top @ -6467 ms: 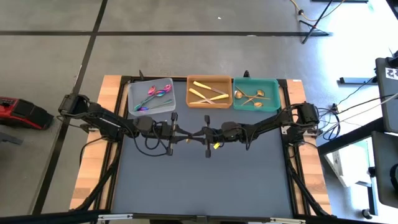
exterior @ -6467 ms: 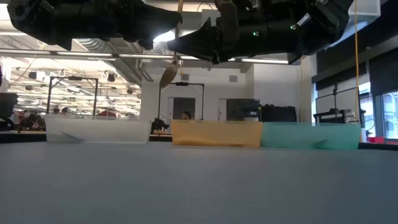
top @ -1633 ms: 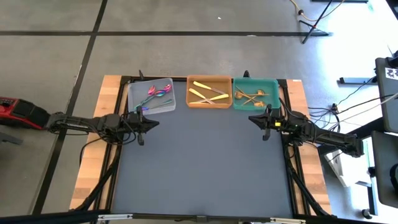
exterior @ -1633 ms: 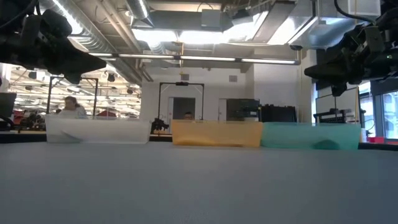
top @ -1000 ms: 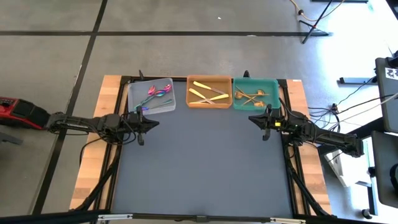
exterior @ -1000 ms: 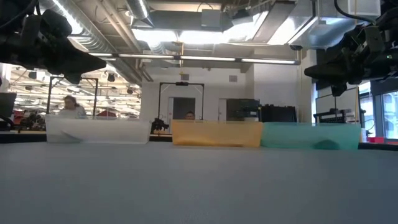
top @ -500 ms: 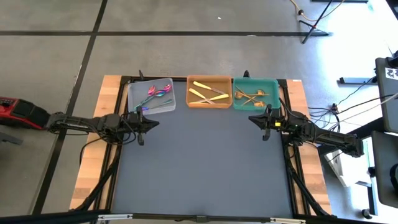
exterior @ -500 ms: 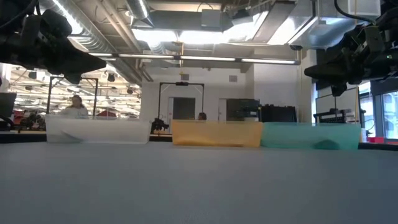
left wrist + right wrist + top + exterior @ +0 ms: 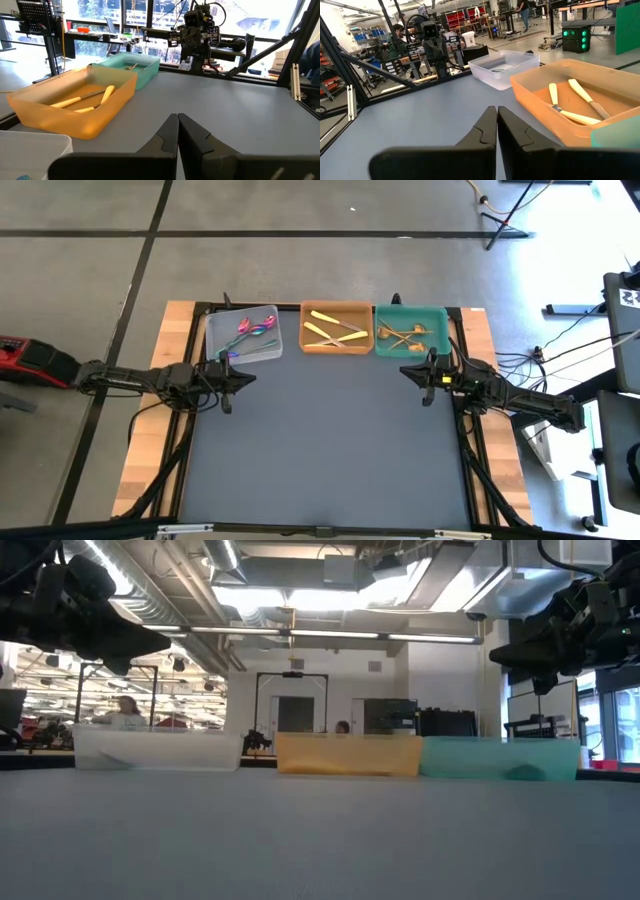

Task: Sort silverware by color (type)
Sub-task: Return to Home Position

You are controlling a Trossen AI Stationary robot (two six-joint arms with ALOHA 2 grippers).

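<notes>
The silverware lies sorted in three trays along the table's far edge. Iridescent purple-teal pieces (image 9: 253, 332) lie in the clear tray (image 9: 216, 340). Pale gold knives lie in the orange tray (image 9: 310, 346). Copper-gold spoons (image 9: 402, 335) lie in the teal tray (image 9: 440, 330). My left gripper (image 9: 246, 373) is shut and empty at the table's left edge, near the clear tray. My right gripper (image 9: 404, 370) is shut and empty at the right edge, near the teal tray. Both hover above the table.
The dark grey table mat (image 9: 325, 440) spreads out in front of the trays, between the two arms. The wooden table borders (image 9: 150, 450) run along both sides. People show in the room beyond the table in the low view (image 9: 125, 710).
</notes>
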